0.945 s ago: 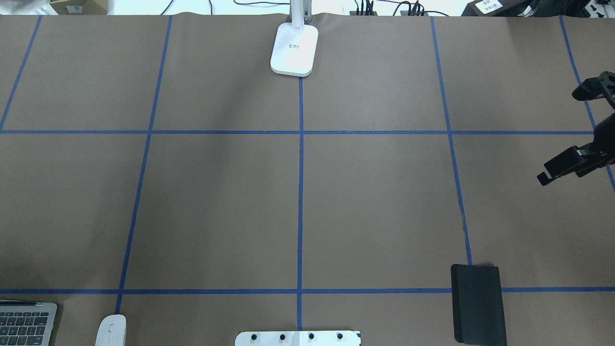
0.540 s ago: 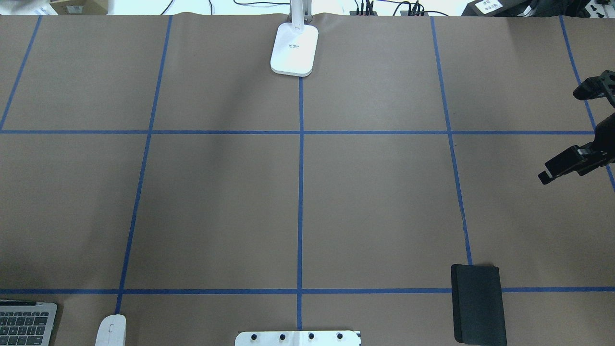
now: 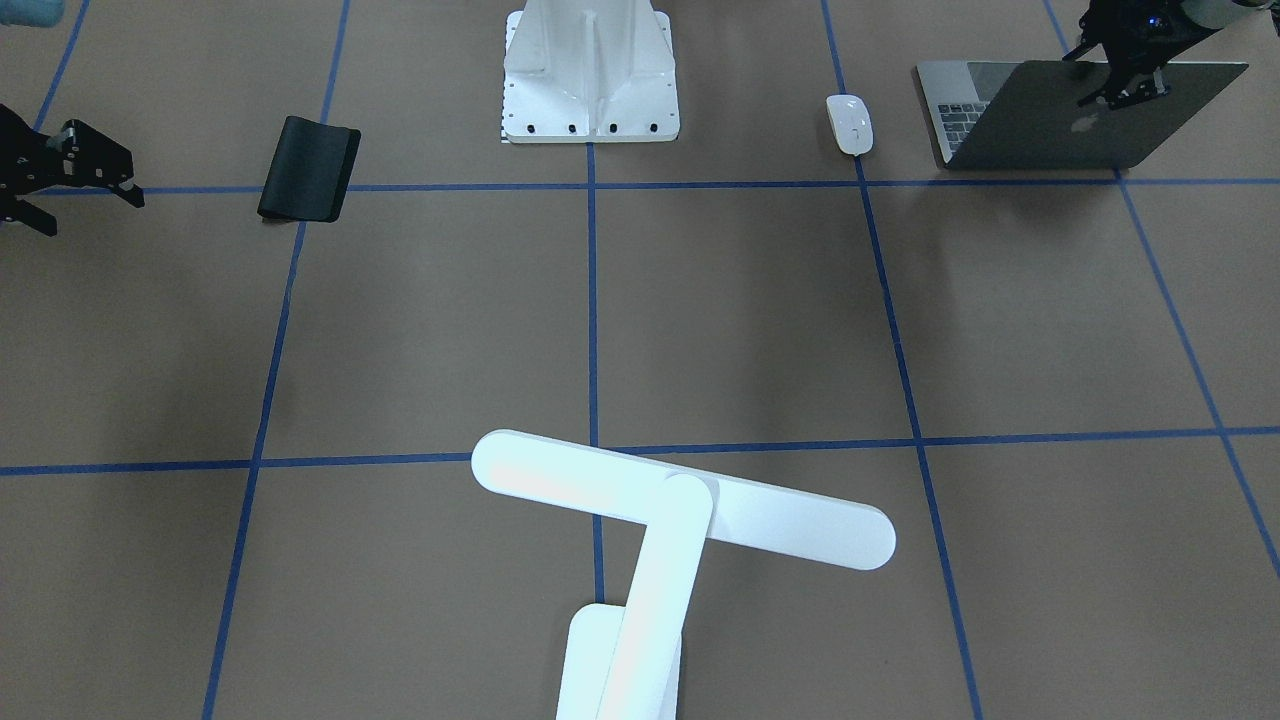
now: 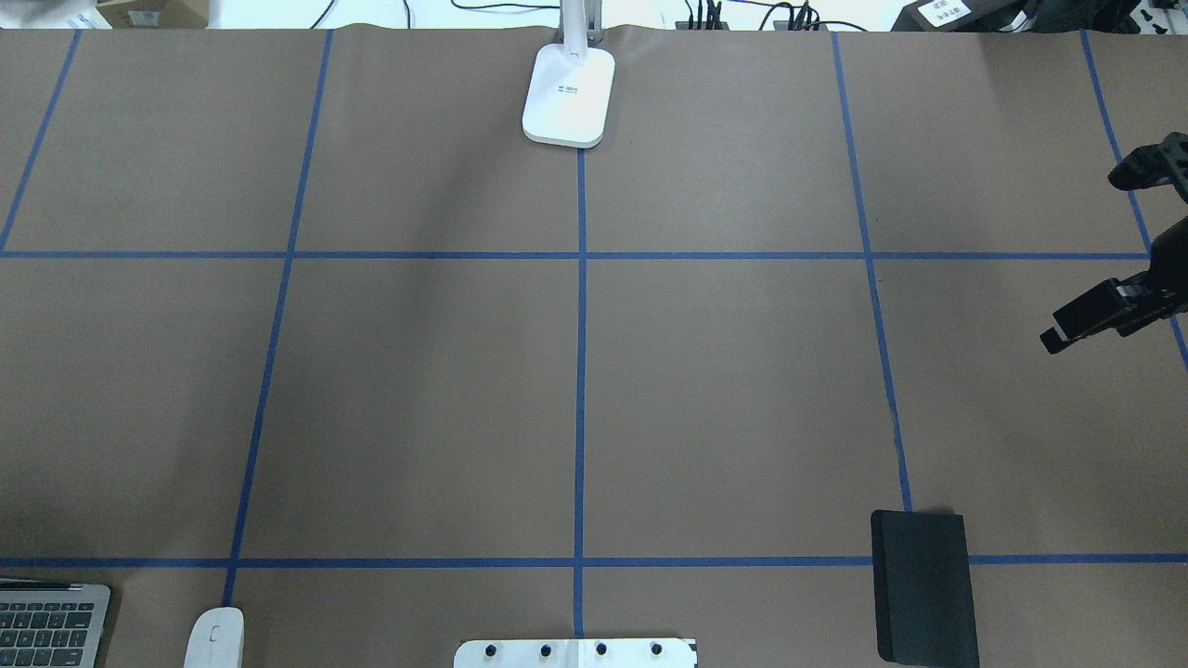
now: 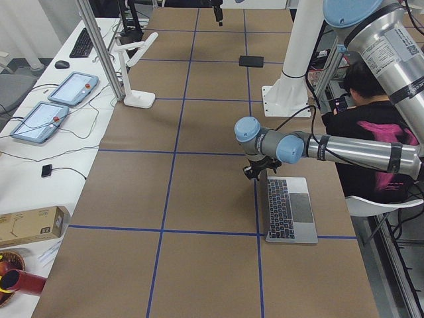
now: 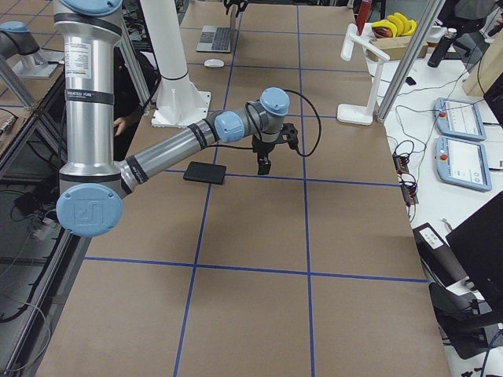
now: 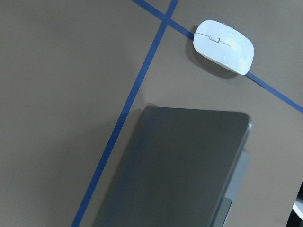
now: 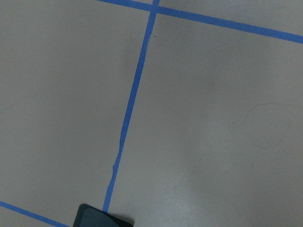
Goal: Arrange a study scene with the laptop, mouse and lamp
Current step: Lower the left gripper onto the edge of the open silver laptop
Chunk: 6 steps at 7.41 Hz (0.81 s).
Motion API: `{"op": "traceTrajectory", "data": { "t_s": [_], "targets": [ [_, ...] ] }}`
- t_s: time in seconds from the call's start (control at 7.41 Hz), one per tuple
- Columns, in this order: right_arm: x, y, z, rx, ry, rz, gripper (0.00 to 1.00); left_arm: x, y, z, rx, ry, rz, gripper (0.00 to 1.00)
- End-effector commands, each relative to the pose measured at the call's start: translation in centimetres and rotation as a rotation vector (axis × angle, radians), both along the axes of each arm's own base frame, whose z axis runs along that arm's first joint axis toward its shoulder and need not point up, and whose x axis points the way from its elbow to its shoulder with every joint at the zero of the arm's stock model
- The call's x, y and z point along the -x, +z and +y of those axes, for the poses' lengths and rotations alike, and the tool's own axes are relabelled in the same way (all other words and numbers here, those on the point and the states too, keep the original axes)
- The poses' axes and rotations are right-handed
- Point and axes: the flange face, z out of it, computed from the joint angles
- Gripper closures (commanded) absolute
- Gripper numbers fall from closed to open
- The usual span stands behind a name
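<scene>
The laptop (image 3: 1060, 125) stands open at the table's near left corner, its grey lid with the logo raised; its keys show in the overhead view (image 4: 46, 626). My left gripper (image 3: 1118, 95) is at the lid's top edge with its fingers spread; the left wrist view shows the lid's back (image 7: 175, 165). The white mouse (image 3: 850, 124) lies just right of the laptop (image 7: 224, 39). The white lamp (image 3: 680, 500) stands at the far middle on its base (image 4: 568, 97). My right gripper (image 4: 1093, 325) hangs open and empty at the right edge.
A black mat (image 4: 923, 586) lies at the near right, its corner showing in the right wrist view (image 8: 102, 217). The white bolted pedestal (image 3: 590, 70) stands at the near middle. Blue tape lines grid the brown table (image 4: 724, 399). An operator sits behind the laptop (image 5: 371, 126).
My right gripper has stayed where it was, still open. My left gripper has turned and begun closing.
</scene>
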Motion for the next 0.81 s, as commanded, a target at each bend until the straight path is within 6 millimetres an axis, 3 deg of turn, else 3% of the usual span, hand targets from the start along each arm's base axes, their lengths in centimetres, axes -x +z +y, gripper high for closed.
{"op": "traceTrajectory", "data": {
  "t_s": [0.0,0.27,0.68],
  "targets": [
    [-0.03,0.01,0.01,0.0,0.001,0.001,0.0,0.01,-0.34,-0.05,-0.019,0.009,0.01,0.41],
    [-0.02,0.22,0.0,0.002,0.0,0.003,0.0,0.4,-0.33,-0.2,-0.064,0.032,0.029,0.48],
    [-0.1,0.5,0.0,0.006,-0.001,0.005,0.0,0.63,-0.69,-0.48,-0.078,0.023,0.035,0.68]
  ]
}}
